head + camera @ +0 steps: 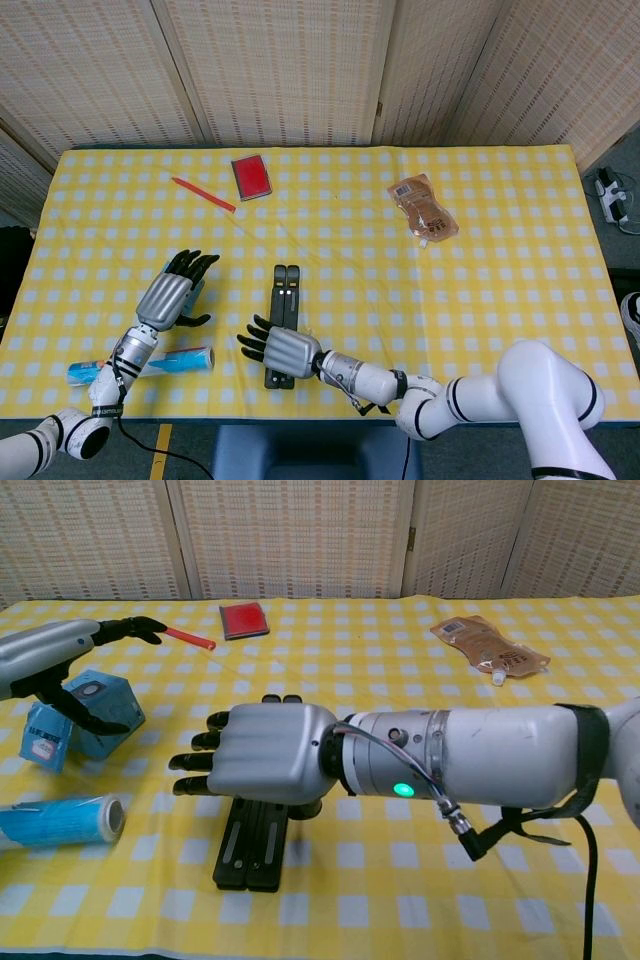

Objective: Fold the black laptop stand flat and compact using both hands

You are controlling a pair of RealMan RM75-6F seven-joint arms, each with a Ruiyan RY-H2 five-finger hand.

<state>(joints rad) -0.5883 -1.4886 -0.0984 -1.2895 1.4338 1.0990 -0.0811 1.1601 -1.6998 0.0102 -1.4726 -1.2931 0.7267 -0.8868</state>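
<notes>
The black laptop stand [284, 310] lies flat on the yellow checked cloth, its two bars closed side by side and slightly slanted; in the chest view its near end [250, 846] shows below my right hand. My right hand [276, 350] hovers over the stand's near half with its fingers [196, 763] stretched out to the left and nothing in them. Whether its palm touches the stand is hidden. My left hand [172, 293] stays well to the left of the stand, fingers spread, over a blue box [97, 706].
A blue tube [160, 364] lies near the front left edge. A red pen [203, 194] and a red flat case [251, 177] sit at the back. An orange pouch [423, 207] lies at the back right.
</notes>
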